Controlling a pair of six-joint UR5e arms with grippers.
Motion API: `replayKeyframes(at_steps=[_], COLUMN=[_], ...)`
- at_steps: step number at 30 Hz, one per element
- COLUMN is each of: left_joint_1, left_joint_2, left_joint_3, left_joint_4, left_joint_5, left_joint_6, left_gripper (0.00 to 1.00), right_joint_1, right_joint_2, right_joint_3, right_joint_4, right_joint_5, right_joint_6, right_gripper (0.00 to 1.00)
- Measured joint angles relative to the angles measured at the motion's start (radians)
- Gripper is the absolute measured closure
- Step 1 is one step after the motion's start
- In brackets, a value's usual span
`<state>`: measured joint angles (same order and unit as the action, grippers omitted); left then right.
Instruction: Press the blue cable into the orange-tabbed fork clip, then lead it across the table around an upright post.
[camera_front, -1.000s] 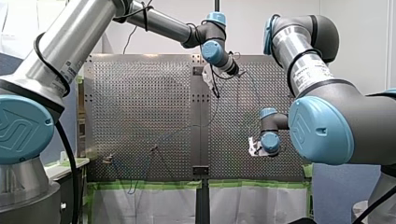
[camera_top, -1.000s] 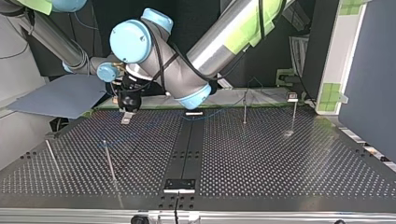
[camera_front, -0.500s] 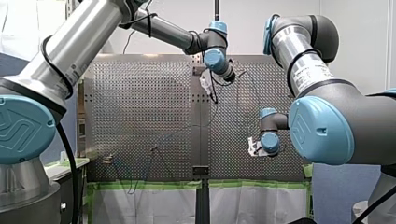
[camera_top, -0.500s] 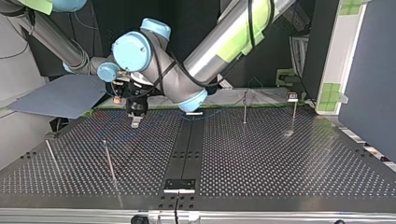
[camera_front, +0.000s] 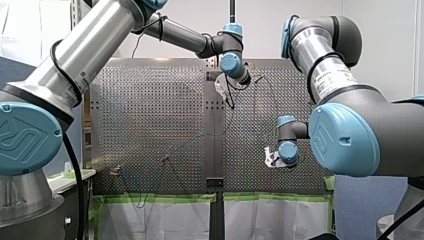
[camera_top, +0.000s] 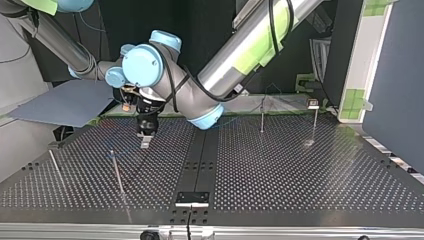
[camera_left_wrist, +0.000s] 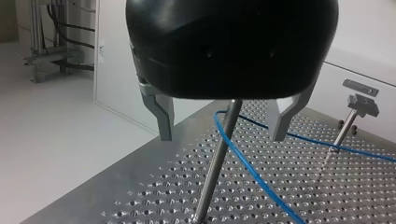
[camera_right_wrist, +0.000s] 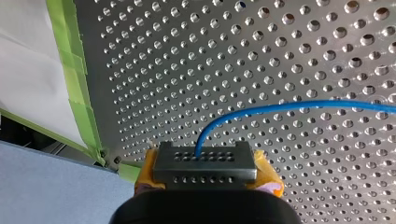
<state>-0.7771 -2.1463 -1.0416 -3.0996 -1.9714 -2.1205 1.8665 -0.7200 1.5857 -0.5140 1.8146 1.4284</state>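
My left gripper (camera_left_wrist: 220, 137) is open, its metal fingers (camera_left_wrist: 161, 116) on either side of a thin upright post (camera_left_wrist: 212, 177). The blue cable (camera_left_wrist: 247, 170) passes beside that post between the fingers and runs on past the foot of a grey clip on a stem (camera_left_wrist: 359, 105). In the top view my left gripper (camera_top: 145, 140) hangs just over the table, behind a post (camera_top: 117, 172). My right gripper (camera_right_wrist: 204, 161), with yellow pads, is shut on the blue cable (camera_right_wrist: 280, 108), which curves away over the holes. The orange-tabbed fork clip (camera_front: 116, 170) stands at the front view's lower left.
Another post (camera_top: 262, 112) and the clip's stem (camera_top: 313, 115) stand at the top view's far right, and a slanted rod (camera_top: 55, 167) at its left. Green tape (camera_right_wrist: 77, 70) marks the table edge near my right gripper (camera_front: 270, 157). A dark centre strip (camera_top: 200, 160) divides the perforated table.
My left gripper has moved toward the camera and a little right in the top view, coming down by the post. My right arm has stayed put.
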Motion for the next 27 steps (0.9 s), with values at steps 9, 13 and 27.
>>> replayKeyframes(at_steps=[9,13,27], left_joint_1=[0.009,0.014,0.063], left_joint_2=[-0.018,-0.032,-0.036], left_joint_3=[0.004,0.007,0.047], left_joint_4=[0.011,0.024,0.077], left_joint_5=[0.025,0.026,0.033], left_joint_6=[-0.027,-0.038,-0.058], left_gripper=[0.02,0.02,0.02], right_joint_1=[0.0,0.001,0.002], right_joint_2=[0.0,0.0,0.0], right_joint_3=[0.0,0.0,0.0], right_joint_4=[0.0,0.0,0.0], right_joint_5=[0.0,-0.001,-0.001], right_joint_6=[0.001,0.002,0.0], right_gripper=[1.0,1.0,1.0])
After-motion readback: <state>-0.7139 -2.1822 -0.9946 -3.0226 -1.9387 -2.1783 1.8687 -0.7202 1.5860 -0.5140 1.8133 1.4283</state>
